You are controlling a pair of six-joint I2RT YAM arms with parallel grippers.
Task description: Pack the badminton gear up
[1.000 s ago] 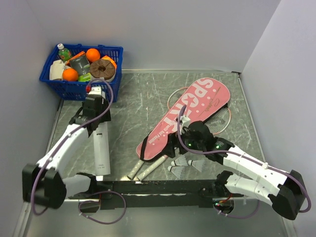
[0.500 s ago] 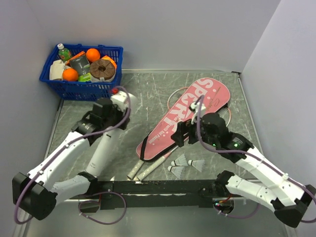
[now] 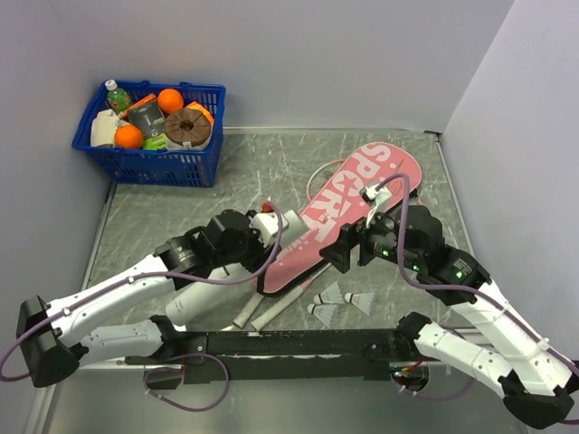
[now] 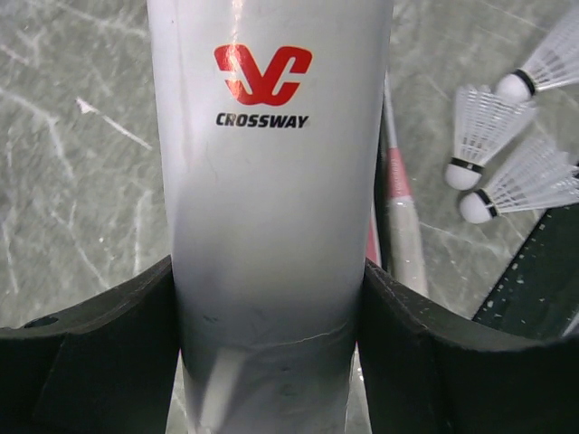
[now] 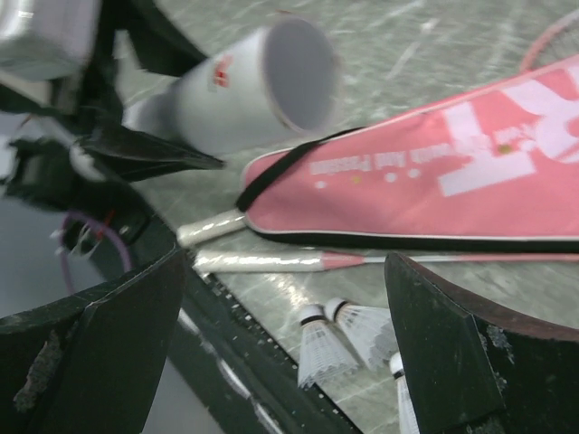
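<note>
My left gripper (image 3: pixel 256 240) is shut on the white tube (image 3: pixel 288 226), which is lettered "CROSSWAY" (image 4: pixel 262 120), and holds it tilted with its capped end (image 5: pixel 300 74) toward the pink "SPORT" bag (image 3: pixel 355 206). The bag lies diagonally over two rackets; their whitish handles (image 3: pixel 271 309) stick out at its near end. Three white shuttlecocks (image 3: pixel 340 299) lie on the table by the handles and also show in the left wrist view (image 4: pixel 484 149). My right gripper (image 3: pixel 349 252) is open and empty above the bag's near end, with the shuttlecocks (image 5: pixel 336 347) below its jaws.
A blue basket (image 3: pixel 149 161) of groceries stands at the far left corner. Racket heads (image 3: pixel 313 177) poke out from under the bag. A black rail (image 3: pixel 298 342) runs along the near edge, close to the shuttlecocks. Walls close the table on the left, back and right.
My left arm has swung the tube from the left side of the table to the middle, beside the bag's near end. My right gripper has risen from the shuttlecocks and moved back over the bag.
</note>
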